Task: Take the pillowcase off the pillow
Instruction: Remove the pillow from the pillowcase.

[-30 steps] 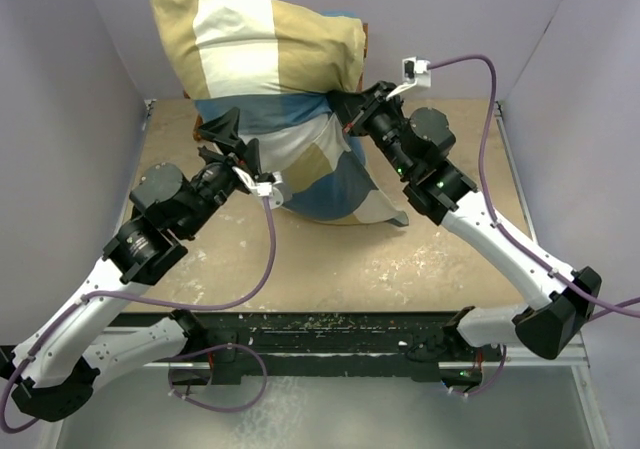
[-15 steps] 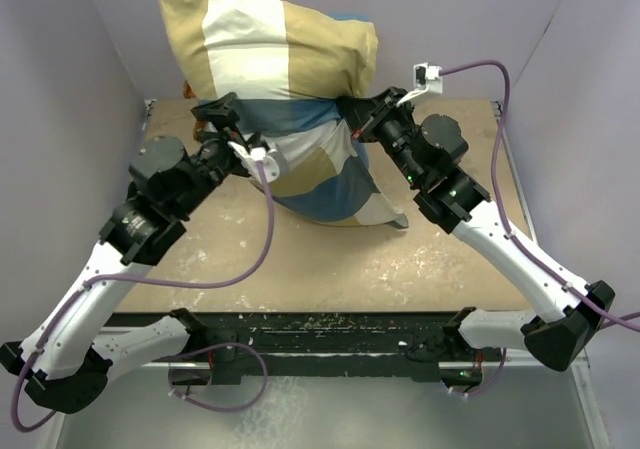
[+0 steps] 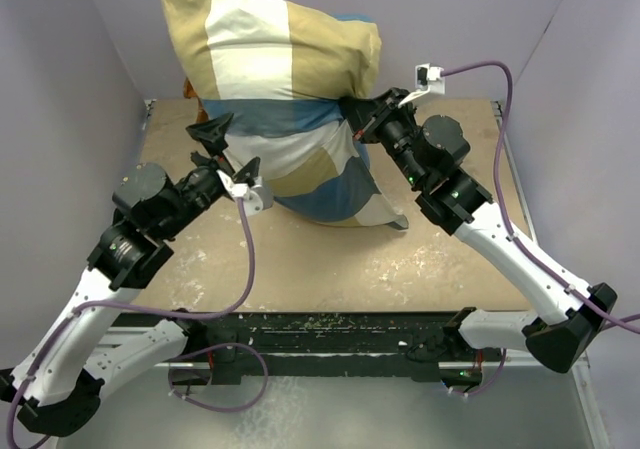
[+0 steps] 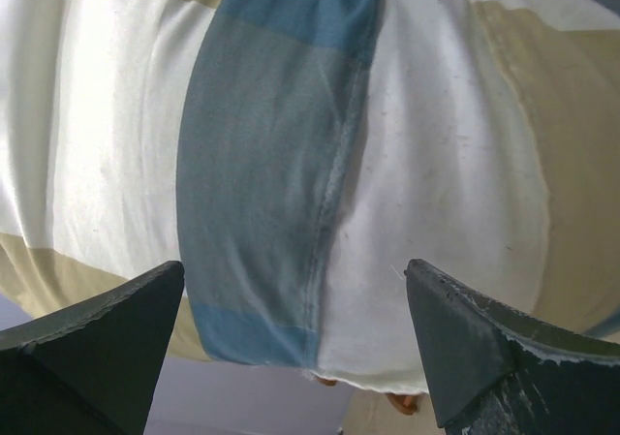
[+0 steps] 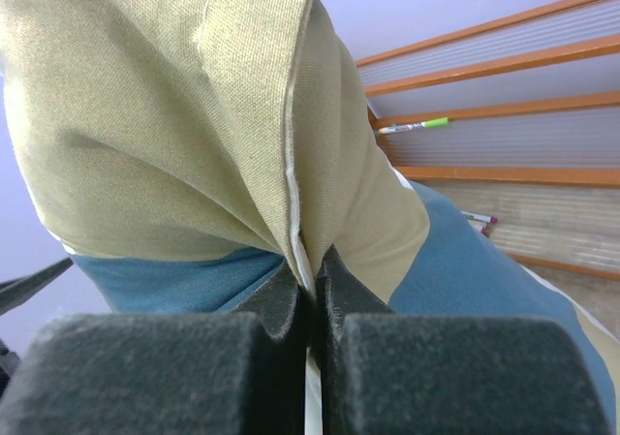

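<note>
My right gripper (image 3: 352, 117) is clamped tight on a pinched tan fold of the big soft fabric pillowcase of tan, cream-white and blue blocks (image 3: 280, 59), just right of centre in the overhead frame. The stuffed pillowcase stands tall in the upper centre, its lower end resting on the tan tabletop (image 3: 440, 259). My left gripper (image 3: 228, 149) gapes wide just beside its left flank, its 2 fingers holding nothing; blue and cream cloth fills my left wrist view.
</note>
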Available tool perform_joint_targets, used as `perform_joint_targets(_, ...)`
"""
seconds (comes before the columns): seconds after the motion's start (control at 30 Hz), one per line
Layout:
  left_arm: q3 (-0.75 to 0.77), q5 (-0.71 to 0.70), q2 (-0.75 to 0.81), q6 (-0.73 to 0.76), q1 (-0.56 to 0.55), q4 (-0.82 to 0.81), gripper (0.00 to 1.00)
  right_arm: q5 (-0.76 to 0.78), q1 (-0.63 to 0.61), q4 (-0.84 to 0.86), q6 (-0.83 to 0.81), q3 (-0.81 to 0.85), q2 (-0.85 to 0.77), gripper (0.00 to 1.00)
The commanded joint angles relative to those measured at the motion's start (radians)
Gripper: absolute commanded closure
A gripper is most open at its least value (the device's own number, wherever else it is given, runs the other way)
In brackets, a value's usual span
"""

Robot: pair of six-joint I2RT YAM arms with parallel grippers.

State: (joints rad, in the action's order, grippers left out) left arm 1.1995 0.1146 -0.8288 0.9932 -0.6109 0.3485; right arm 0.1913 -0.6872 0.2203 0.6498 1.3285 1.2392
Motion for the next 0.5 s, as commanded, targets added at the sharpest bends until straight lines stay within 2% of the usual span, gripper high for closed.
perform_joint_targets(0.0,-0.042,-0.06,-0.014,0.035,0.003,-0.277,0.0,0.017,-0.002,0.121,-0.004,0.035,-0.07,1.0)
perform_joint_targets(0.23,-0.098,-0.028,-0.003,0.045,0.003,-0.411,0.0,0.022,-0.008,0.125,-0.01,0.007,-0.085,1.0)
perform_joint_targets(0.47,-0.108,-0.04,-0.05,0.106,0.002,-0.476,0.0,0.019,-0.016,0.122,-0.011,0.006,-0.086,1.0)
